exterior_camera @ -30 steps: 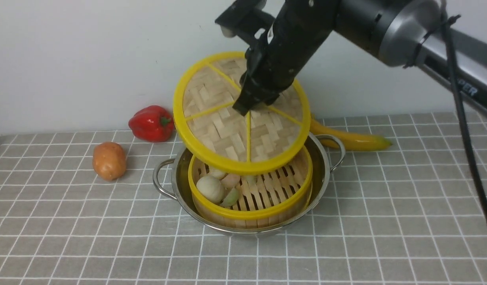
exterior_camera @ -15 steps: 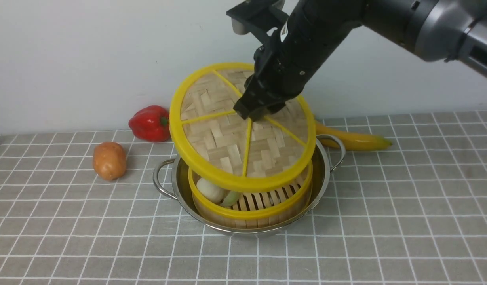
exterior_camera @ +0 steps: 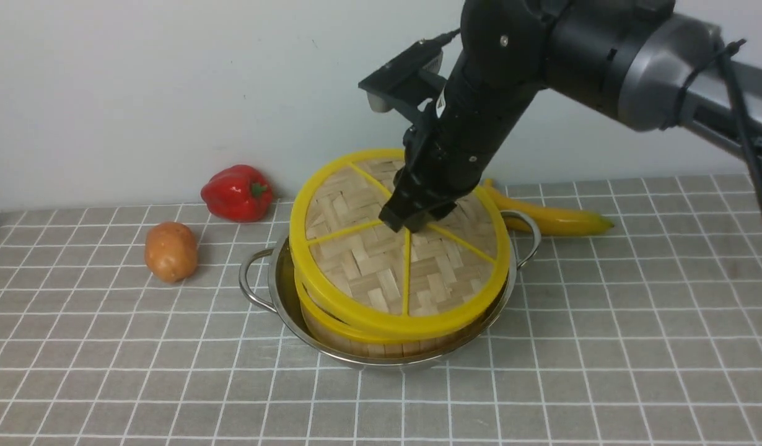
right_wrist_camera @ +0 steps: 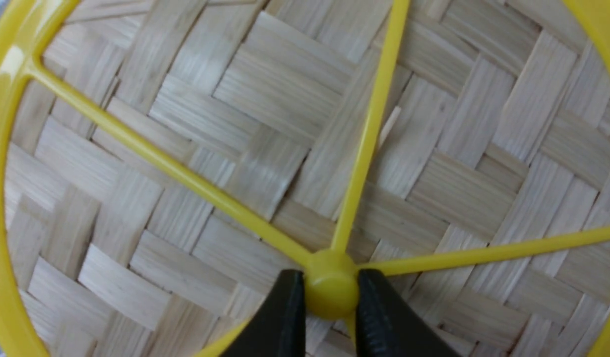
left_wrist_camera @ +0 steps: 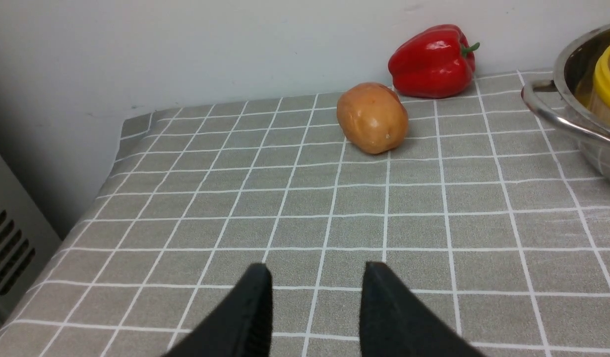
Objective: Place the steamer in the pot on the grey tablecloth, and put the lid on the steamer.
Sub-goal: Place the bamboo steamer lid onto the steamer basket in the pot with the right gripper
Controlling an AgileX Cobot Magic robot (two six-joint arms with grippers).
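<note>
The steel pot (exterior_camera: 275, 291) stands on the grey tablecloth (exterior_camera: 604, 347) with the steamer (exterior_camera: 331, 331) inside it; the steamer's contents are hidden. The woven lid (exterior_camera: 362, 266) with yellow rim and spokes lies on the steamer, slightly tilted. My right gripper (exterior_camera: 412, 226) is shut on the lid's central yellow hub (right_wrist_camera: 331, 289), with the lid (right_wrist_camera: 265, 148) filling the right wrist view. My left gripper (left_wrist_camera: 315, 277) is open and empty above the tablecloth (left_wrist_camera: 434, 208), left of the pot (left_wrist_camera: 568, 114). It does not show in the front view.
A red bell pepper (exterior_camera: 237, 192) and a potato (exterior_camera: 170, 251) lie left of the pot; both show in the left wrist view, pepper (left_wrist_camera: 431, 62) and potato (left_wrist_camera: 372, 117). A banana (exterior_camera: 554, 218) lies behind the pot at right. A wall stands at the back.
My right gripper has lowered the lid from above the pot down onto the steamer. The buns inside are now covered.
</note>
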